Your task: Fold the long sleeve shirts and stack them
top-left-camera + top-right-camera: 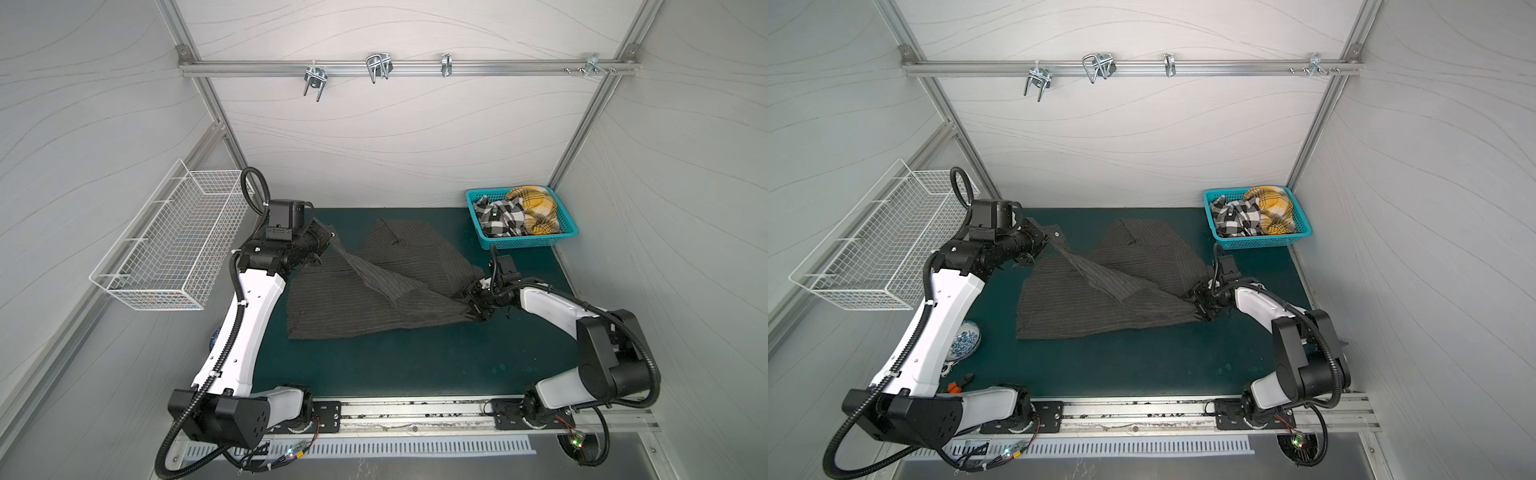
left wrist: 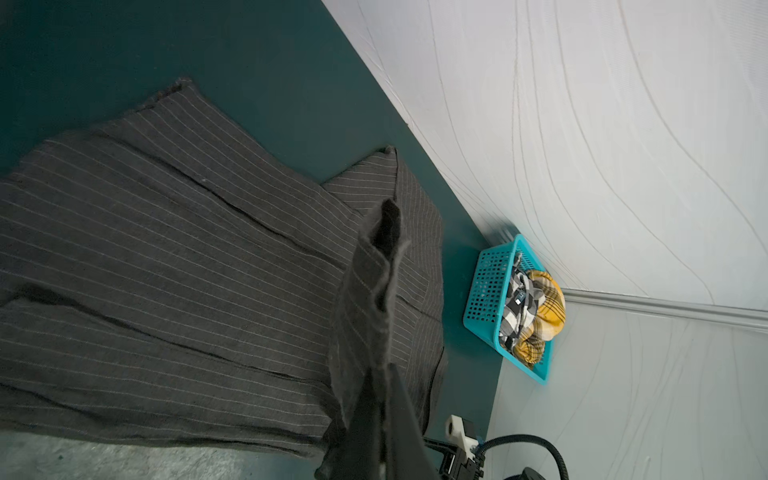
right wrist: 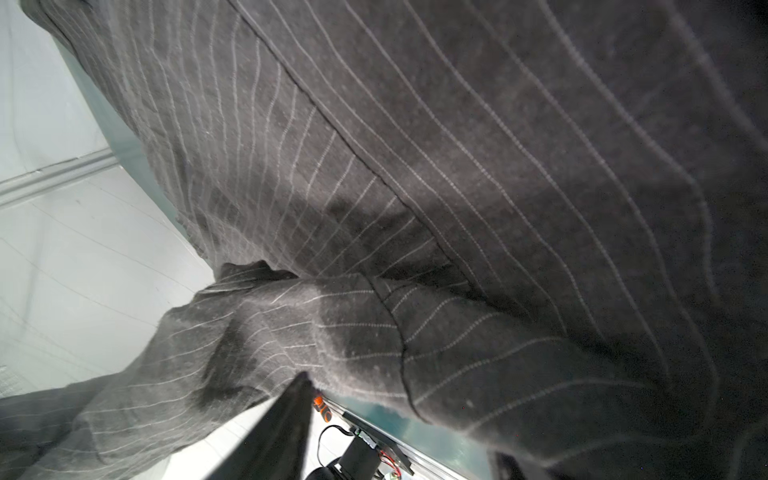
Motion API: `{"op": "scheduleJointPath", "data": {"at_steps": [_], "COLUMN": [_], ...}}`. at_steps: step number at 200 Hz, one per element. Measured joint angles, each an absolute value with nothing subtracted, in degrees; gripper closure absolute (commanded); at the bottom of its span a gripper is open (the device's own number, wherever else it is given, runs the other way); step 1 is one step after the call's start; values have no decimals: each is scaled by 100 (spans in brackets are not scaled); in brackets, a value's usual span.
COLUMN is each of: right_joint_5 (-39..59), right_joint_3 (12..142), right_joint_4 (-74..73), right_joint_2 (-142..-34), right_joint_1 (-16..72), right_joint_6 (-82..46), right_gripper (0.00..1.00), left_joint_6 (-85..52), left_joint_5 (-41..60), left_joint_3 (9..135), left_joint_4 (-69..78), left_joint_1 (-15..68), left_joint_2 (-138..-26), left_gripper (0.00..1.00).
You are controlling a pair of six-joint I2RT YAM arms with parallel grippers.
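L pincer (image 1: 331, 237) pinching charcoal shirt (image 1: 365, 303) edge; R pincer (image 1: 470, 307) at its corner, grip unclear

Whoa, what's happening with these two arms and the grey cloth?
Two robot arms are handling a rumpled dark pinstriped shirt on the green table. The left hand pinches one edge, lifted off the table; the right hand is at the opposite corner, where cloth bunches, grip unclear. A black-and-white plaid shirt and a yellow plaid shirt lie crumpled in the teal basket.

Charcoal shirt (image 1: 374, 299) on green table (image 1: 415, 365)
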State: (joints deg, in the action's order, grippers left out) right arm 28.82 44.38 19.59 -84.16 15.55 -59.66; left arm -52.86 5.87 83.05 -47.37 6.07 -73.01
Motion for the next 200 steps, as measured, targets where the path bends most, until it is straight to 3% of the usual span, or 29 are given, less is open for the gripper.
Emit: {"op": "scheduleJointPath", "data": {"at_steps": [17, 48, 88, 124, 161, 189, 200], "right_joint_5": [2851, 2808, 2812, 2864, 2906, 2939, 2969], "right_joint_3": [4447, 4436, 4257, 3848, 3938, 4101, 4130], "right_joint_4": [1975, 2010, 1984, 1671, 1323, 1173, 1127], "right_joint_2": [-8416, -8414, -8318, -8197, -8307, -8370, -8396], "right_joint_1": [1424, 1339, 1549, 1754, 1754, 1721, 1667], "right_joint_6": [-5896, -5787, -5745, -5878, -5964, -5996, -6003], "right_gripper": [44, 27, 24, 30, 43, 64, 67], "left_joint_6": [-5301, -5277, -5277, -5378, -5422, -5468, -5492], "left_joint_5": [434, 86, -69, -69, -93, -180, -226], "left_joint_3": [8311, 8248, 7924, 7679, 7714, 7819, 7898], "left_joint_4": [-4993, -5269, -5461, -5465, -5544, -5714, -5793], "left_joint_1": [607, 607, 607, 607, 607, 607, 607], "left_joint_2": [-7312, -7242, -7240, -7231, -7107, -6917, -6818], "left_gripper": [100, 100, 100, 100, 100, 100, 100]}}
